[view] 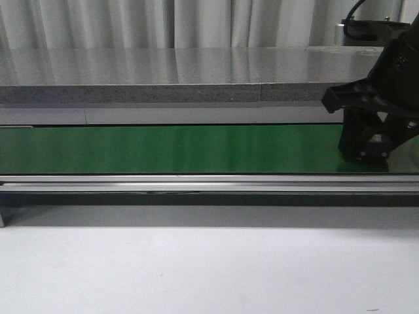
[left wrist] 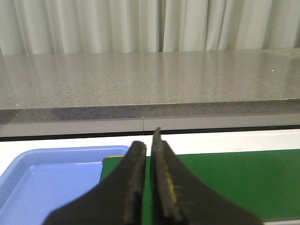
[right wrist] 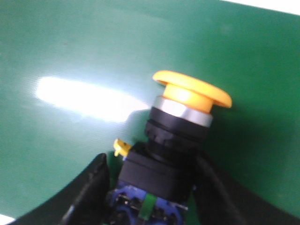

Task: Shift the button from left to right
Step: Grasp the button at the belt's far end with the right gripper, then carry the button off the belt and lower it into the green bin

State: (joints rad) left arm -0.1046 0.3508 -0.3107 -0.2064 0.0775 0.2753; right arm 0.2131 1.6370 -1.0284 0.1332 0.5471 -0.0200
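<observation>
At the right end of the green belt, the push-button switch was gripped by its black body between the right gripper's fingers, its yellow-orange cap held out over the belt. The left gripper was clenched on nothing beside a blue tray.

bright even light | white glare patch on green belt | close views soft, slightly blurred
</observation>
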